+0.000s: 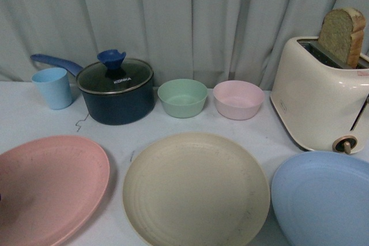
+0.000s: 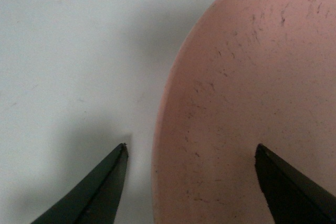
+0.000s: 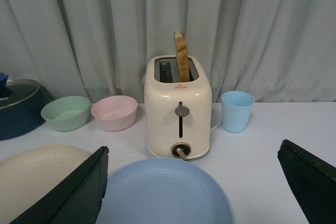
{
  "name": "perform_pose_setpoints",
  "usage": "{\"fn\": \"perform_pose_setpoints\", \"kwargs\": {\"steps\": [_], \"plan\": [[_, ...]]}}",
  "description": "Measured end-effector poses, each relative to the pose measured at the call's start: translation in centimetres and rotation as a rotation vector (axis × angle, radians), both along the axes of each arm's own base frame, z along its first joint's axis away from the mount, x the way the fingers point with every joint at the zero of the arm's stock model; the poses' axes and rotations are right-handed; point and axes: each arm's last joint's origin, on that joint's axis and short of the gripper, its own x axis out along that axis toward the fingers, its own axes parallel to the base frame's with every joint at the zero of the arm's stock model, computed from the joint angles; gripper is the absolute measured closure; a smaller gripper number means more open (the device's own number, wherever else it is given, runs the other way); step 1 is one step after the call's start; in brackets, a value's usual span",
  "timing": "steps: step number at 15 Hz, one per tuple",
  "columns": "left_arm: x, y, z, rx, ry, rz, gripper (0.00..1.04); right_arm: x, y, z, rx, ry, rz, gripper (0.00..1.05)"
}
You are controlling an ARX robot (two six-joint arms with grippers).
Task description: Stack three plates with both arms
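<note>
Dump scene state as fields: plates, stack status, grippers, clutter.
plates: pink plate, beige plate, blue plate, left to right, apart on table
stacked: none yet
left gripper: open, astride pink plate's rim
right gripper: open, over blue plate
behind plates: blue cup, lidded pot, green bowl, pink bowl, toaster holding bread slice

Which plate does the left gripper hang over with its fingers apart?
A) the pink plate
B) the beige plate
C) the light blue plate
A: in the left wrist view the rim of the pink plate runs between the spread fingers of the left gripper, one finger over the table and the other over the plate.
</note>
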Motion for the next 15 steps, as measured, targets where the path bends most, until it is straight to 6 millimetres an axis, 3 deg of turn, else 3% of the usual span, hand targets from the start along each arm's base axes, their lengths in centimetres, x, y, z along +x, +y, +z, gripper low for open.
{"fn": "perform_pose_setpoints", "kwargs": {"steps": [5,7,11,14,15], "plan": [[-0.2,0.2,0.3,-0.005,0.013,0.031,0.82,0.0,0.0,0.0,0.0,0.0,0.0,0.06],[-0.1,0.3,1.3,-0.022,-0.02,0.033,0.99,0.0,0.0,0.0,0.0,0.0,0.0,0.06],[-0.1,0.5,4.4,-0.03,-0.04,0.033,1.02,0.0,0.0,0.0,0.0,0.0,0.0,0.06],[-0.2,0.7,9.5,-0.021,-0.1,0.014,1.02,0.0,0.0,0.0,0.0,0.0,0.0,0.06],[-0.1,-0.1,11.9,-0.006,-0.148,-0.016,1.02,0.0,0.0,0.0,0.0,0.0,0.0,0.06]]}}
